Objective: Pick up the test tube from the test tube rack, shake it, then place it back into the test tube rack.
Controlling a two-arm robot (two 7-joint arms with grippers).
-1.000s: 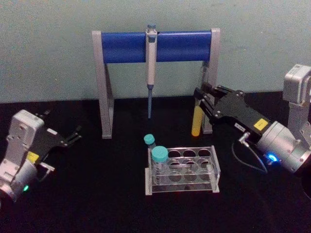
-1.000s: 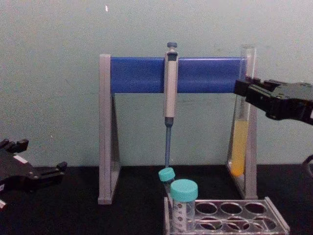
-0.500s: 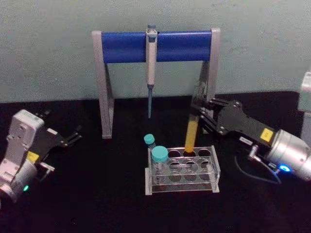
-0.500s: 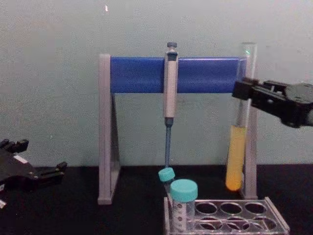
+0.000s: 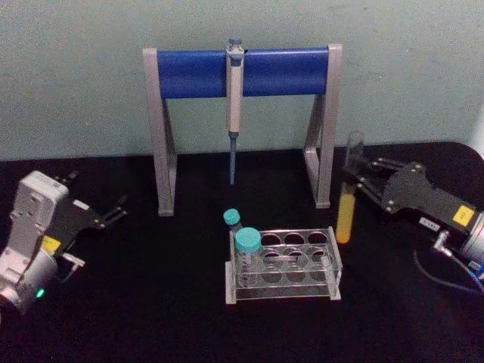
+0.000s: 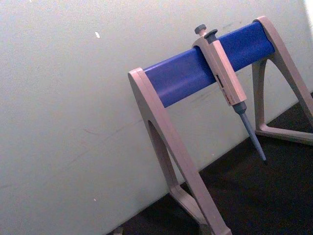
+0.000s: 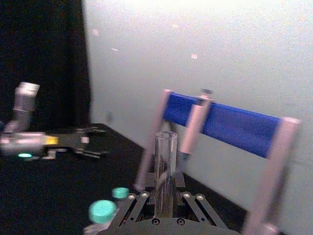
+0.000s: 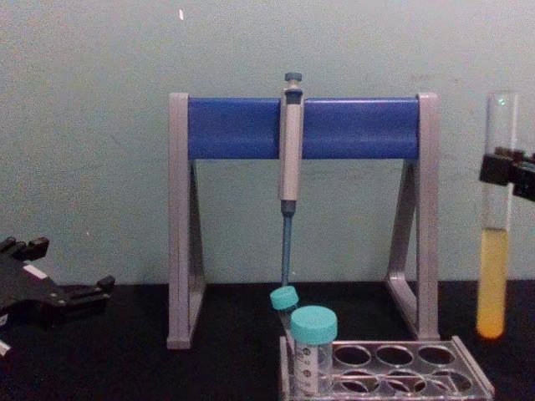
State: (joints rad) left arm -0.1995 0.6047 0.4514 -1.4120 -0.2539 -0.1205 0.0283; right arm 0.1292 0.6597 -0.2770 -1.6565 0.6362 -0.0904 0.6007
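Note:
The test tube [image 5: 344, 219] is a long clear glass tube with yellow liquid in its lower part. It hangs upright in the air just right of the test tube rack [image 5: 335, 265], with my right gripper [image 5: 352, 180] shut on its upper half. In the chest view the test tube [image 8: 491, 284] hangs at the right edge, its bottom above the level of the test tube rack [image 8: 393, 370], with the right gripper [image 8: 506, 167] on it. The right wrist view looks along the test tube [image 7: 165, 156] standing between the fingers of the right gripper [image 7: 165, 198]. My left gripper [image 5: 113, 212] rests open at the far left.
A grey-and-blue pipette stand [image 5: 242, 72] with a hanging pipette [image 5: 234, 106] stands behind the rack, also seen in the left wrist view [image 6: 210, 63]. Two teal-capped tubes [image 5: 248, 242] stand at the rack's left end. The black tabletop [image 5: 151, 302] is bare around the rack.
My right gripper has carried the test tube to the right, from in front of the pipette stand's right leg to a spot beside the rack's right end. The left arm has not moved.

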